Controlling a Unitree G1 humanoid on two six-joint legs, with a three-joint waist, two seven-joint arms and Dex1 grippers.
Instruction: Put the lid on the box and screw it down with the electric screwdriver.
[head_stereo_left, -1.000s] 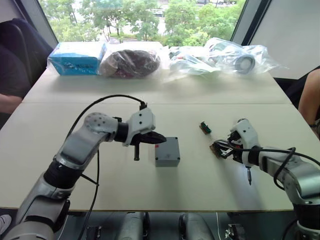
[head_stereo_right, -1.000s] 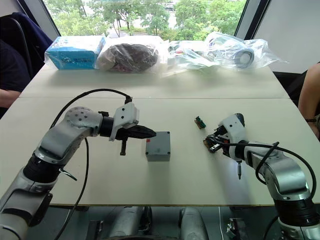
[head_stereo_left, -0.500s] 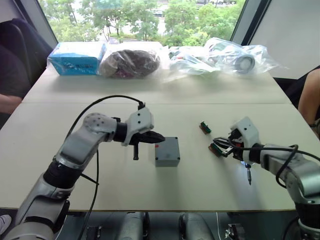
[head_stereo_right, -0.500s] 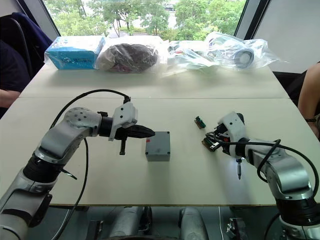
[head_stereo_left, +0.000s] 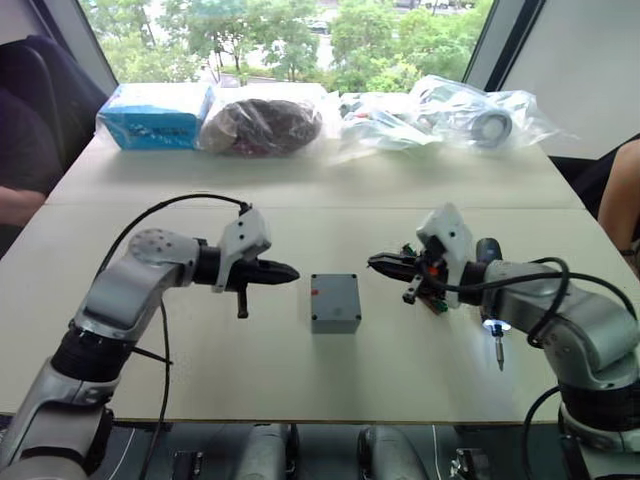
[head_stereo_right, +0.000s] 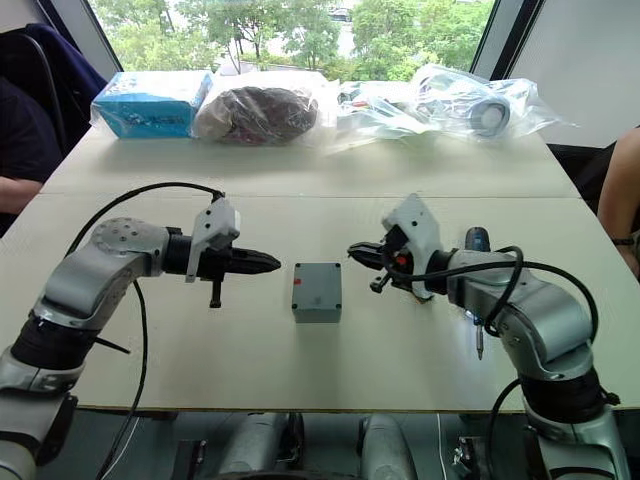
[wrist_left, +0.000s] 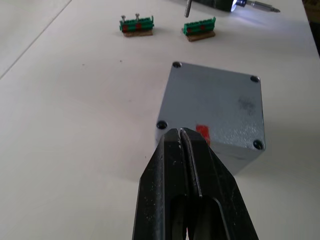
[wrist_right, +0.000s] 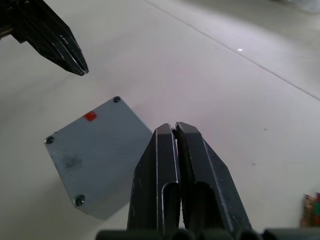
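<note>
The lid (wrist_left: 212, 107) sits flat on the box (head_stereo_left: 335, 315), a grey square with a dark screw hole at each corner and a small red mark at one edge, mid-table between the arms. The left gripper (head_stereo_left: 290, 271) and right gripper (head_stereo_left: 373, 261) point at it from either side, both with fingers pressed together, empty. The electric screwdriver (head_stereo_left: 494, 336) lies near the right arm, its tip lit, beside two green connector strips (wrist_left: 136, 25).

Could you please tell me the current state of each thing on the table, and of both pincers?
Box: lid on, no screws in the corners, standing free.
Electric screwdriver: lying on the table, tip light on, not held.
Left pincer: shut, empty, off the box.
Right pincer: shut, empty, off the box.
Green connector strips: lying loose.
</note>
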